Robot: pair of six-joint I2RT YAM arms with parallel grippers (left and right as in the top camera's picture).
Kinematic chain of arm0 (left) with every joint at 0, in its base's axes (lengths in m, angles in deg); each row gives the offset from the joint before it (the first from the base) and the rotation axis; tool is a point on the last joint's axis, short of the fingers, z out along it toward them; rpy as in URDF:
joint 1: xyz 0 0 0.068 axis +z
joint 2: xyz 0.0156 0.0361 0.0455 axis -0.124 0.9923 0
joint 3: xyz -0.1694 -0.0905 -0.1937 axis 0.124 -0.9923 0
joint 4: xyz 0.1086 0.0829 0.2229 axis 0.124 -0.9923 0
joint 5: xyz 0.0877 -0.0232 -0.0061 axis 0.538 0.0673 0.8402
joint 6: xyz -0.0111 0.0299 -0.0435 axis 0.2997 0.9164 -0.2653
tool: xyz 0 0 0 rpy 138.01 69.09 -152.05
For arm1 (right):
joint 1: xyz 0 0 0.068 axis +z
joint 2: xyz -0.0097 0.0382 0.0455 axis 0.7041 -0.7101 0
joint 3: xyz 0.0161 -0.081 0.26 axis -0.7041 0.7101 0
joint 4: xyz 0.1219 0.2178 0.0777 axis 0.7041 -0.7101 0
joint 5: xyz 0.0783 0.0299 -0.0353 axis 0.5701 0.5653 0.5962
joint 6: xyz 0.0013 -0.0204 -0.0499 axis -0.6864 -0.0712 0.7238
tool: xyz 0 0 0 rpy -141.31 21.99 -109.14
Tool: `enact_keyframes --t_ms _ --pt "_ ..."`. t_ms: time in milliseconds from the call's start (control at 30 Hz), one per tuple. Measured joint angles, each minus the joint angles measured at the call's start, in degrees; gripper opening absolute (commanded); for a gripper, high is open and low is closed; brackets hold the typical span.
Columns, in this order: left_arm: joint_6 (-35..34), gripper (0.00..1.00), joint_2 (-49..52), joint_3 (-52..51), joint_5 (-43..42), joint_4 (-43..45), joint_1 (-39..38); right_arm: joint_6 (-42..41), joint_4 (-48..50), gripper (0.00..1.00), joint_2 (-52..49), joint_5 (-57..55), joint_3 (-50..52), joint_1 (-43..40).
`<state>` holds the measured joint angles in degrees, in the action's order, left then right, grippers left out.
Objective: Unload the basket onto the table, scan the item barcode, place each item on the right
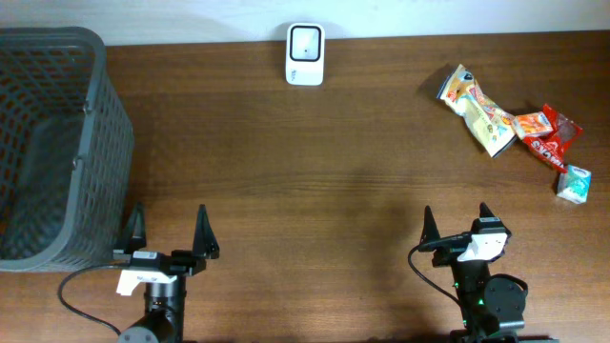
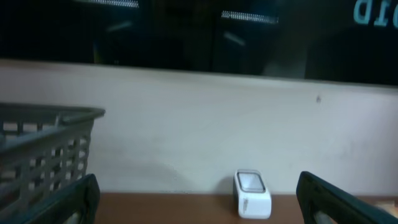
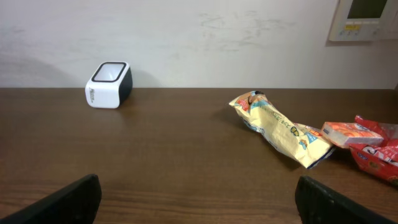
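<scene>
A white barcode scanner [image 1: 305,54] stands at the table's far edge, also seen as the scanner [image 2: 252,193] and the scanner [image 3: 108,84]. Snack items lie at the far right: a yellow packet [image 1: 476,110], an orange packet [image 1: 533,124], a red packet [image 1: 556,138] and a small white-green carton [image 1: 574,184]. In the right wrist view the yellow packet [image 3: 281,127] lies ahead to the right. My left gripper [image 1: 168,232] is open and empty near the front left. My right gripper [image 1: 457,225] is open and empty near the front right, well short of the items.
A large grey mesh basket [image 1: 52,143] occupies the left side of the table, beside my left gripper; its rim [image 2: 46,121] shows in the left wrist view. A pale wall runs behind the table's far edge.
</scene>
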<state>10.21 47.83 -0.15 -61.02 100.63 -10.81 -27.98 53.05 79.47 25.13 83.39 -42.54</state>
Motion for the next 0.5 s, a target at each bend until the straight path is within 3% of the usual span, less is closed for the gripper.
enact_keyframes --t_ms 267,500 --pt "1.0 0.99 0.1 -0.4 0.3 -23.7 0.0 0.0 0.0 0.99 0.0 0.0 0.0 0.0" --pt "1.2 0.99 0.1 -0.4 0.7 -23.8 0.0 0.0 0.0 0.99 0.0 0.0 0.0 0.0"
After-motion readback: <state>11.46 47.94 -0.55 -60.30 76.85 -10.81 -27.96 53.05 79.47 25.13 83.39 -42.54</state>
